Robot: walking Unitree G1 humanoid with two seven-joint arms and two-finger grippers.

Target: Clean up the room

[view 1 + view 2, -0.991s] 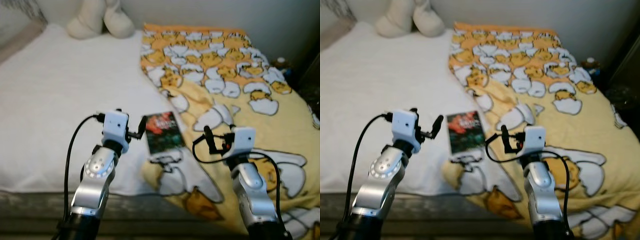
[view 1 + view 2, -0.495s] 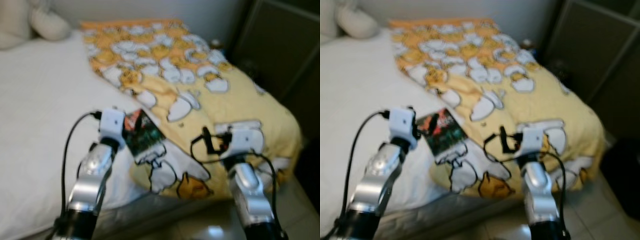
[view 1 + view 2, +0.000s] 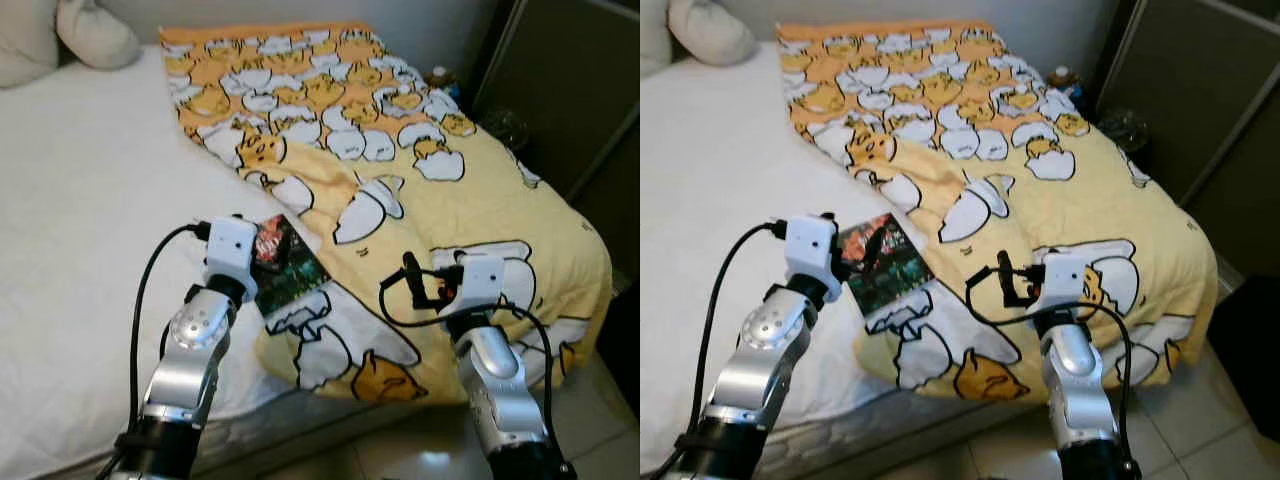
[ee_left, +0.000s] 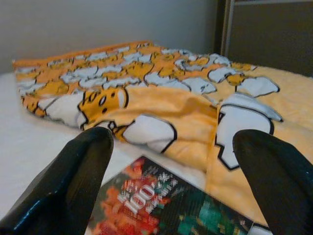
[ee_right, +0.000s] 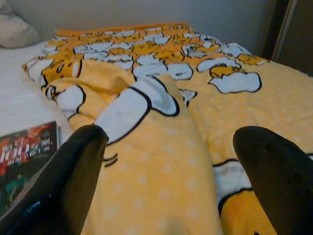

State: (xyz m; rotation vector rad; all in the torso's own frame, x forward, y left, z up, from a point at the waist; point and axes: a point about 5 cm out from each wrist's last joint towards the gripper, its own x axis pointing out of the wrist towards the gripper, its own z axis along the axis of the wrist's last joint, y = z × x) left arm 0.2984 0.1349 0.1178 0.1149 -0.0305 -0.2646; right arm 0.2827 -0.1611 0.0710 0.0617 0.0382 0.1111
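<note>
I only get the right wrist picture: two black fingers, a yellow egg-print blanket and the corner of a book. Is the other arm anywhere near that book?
Observer: Yes, the left gripper hovers open just above the book.
Operator: Where does the book lie?
Observer: On the white sheet, at the blanket edge.
Operator: Anything beyond the bed?
Observer: A dark cabinet stands past the bed's far side, on the robot's right.

Book [image 3: 289, 264]: near corner on top of yellow egg-print blanket [image 3: 420, 200]; left arm's wrist covers its left edge. Cover title too small to read, apart from "100" in left wrist view. Pillows [image 3: 60, 35] cut by top edge. Small items beside dark cabinet [image 3: 570, 90]: indistinct.
</note>
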